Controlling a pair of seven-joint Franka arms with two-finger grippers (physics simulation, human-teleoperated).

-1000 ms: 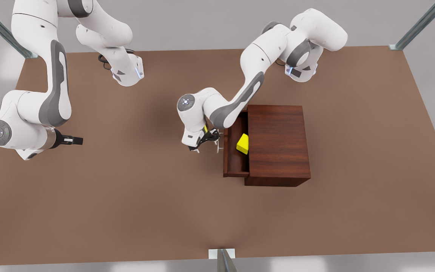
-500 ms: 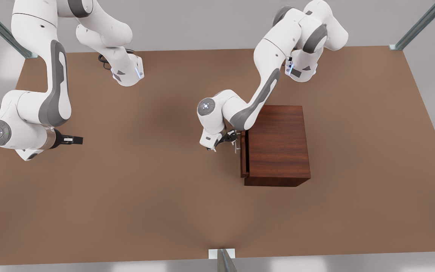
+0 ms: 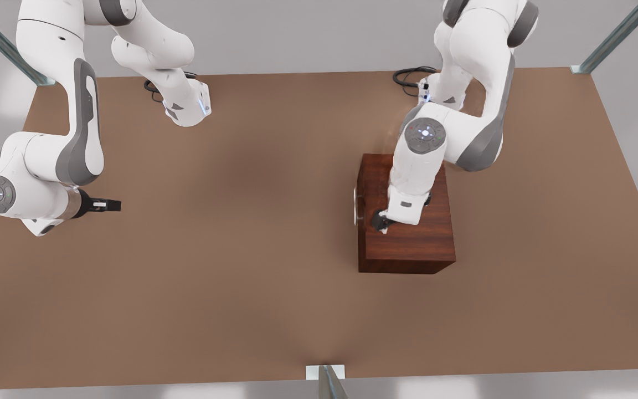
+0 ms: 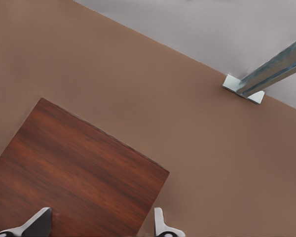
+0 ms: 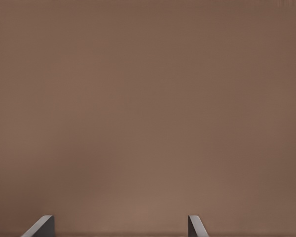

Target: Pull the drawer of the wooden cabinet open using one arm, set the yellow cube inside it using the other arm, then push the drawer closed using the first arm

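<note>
I'm looking down on a plain brown surface [image 3: 214, 277]. Metal struts [image 3: 618, 36] are slanting in at its far corners, and another strut [image 3: 327, 382] is meeting the near edge on a bracket [image 4: 242, 89]. A black cable [image 3: 410, 75] is coiling at the far side.

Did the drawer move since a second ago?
Yes. The drawer slid toward the front view's right, into the cabinet, and now sits shut against it.
</note>
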